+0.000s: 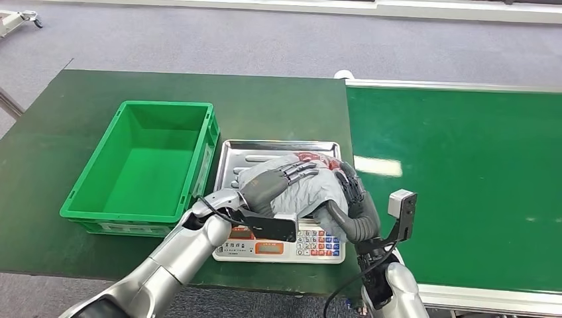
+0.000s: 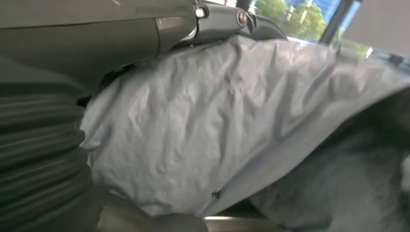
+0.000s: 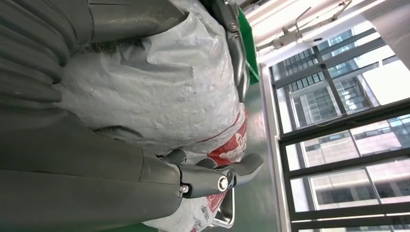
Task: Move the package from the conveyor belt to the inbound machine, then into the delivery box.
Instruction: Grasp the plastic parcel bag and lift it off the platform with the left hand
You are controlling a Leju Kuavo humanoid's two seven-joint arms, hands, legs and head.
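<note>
Gripping from both sides, the left hand (image 1: 275, 182) and right hand (image 1: 349, 192) clasp the crumpled grey plastic package with red print (image 1: 308, 189), fingers curled over it. It rests on the steel tray of the white scale (image 1: 233, 152), with the green plastic crate (image 1: 142, 169) at nine o'clock and the green conveyor belt (image 1: 464, 179) at three o'clock.

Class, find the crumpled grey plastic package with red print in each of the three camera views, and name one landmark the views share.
Head view: the grey plastic package lies on the steel scale tray, between both hands.
Left wrist view: the package takes up the middle, creased grey film.
Right wrist view: the package is centre-left, red print toward the lower edge.
Shared landmark: the package's wrinkled grey film with dark fingers pressed against it.
</note>
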